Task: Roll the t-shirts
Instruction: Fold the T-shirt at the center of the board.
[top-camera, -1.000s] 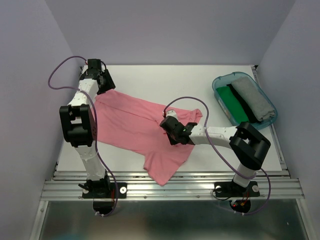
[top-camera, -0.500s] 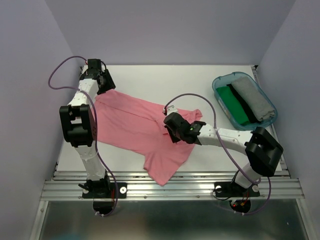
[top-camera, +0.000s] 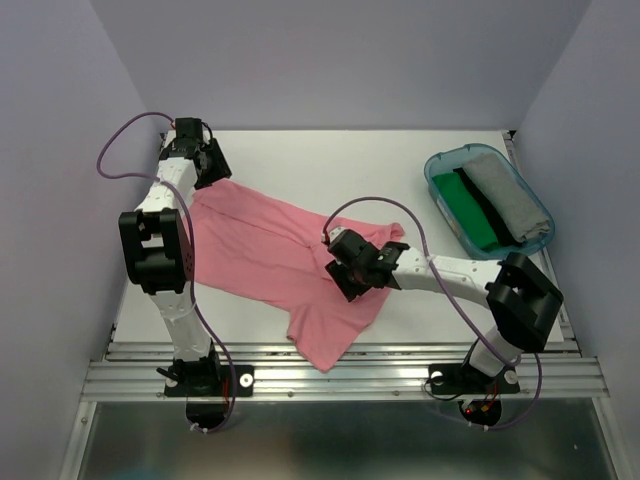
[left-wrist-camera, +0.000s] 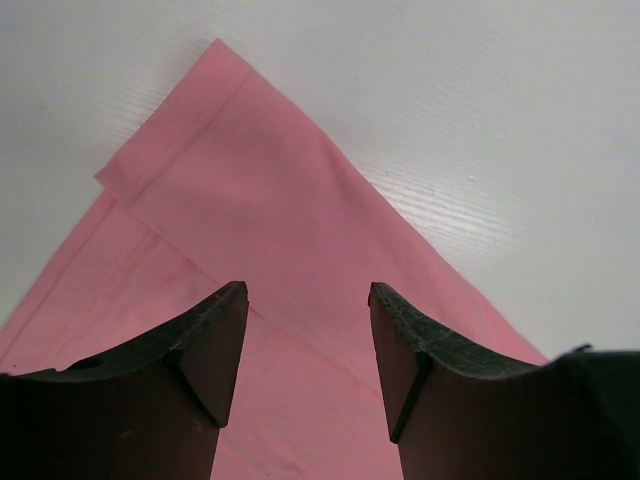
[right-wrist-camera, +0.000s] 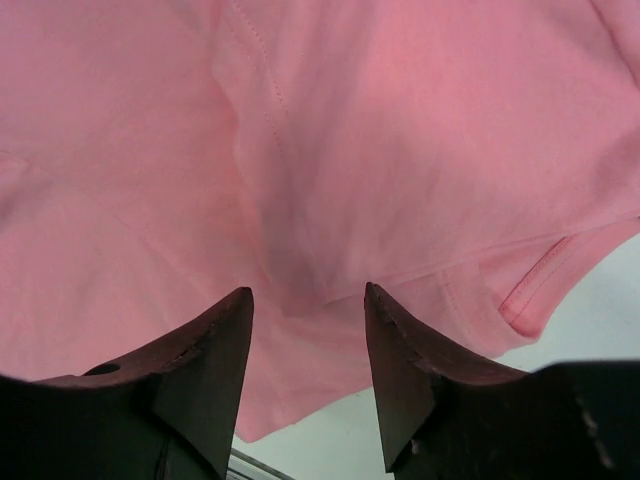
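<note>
Right wrist: right end effector (right-wrist-camera: 307, 305) spread above pink t-shirt (right-wrist-camera: 420, 150).

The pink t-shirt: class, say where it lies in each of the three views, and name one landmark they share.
Top external: pink t-shirt spread out left of centre.
Left wrist: its corner fills the lower left.
Right wrist: fills nearly the whole picture.
Shared landmark: the white table.

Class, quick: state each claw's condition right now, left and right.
Left claw: open, empty, over the pink t-shirt.
Right claw: open, empty, over the same shirt.
</note>
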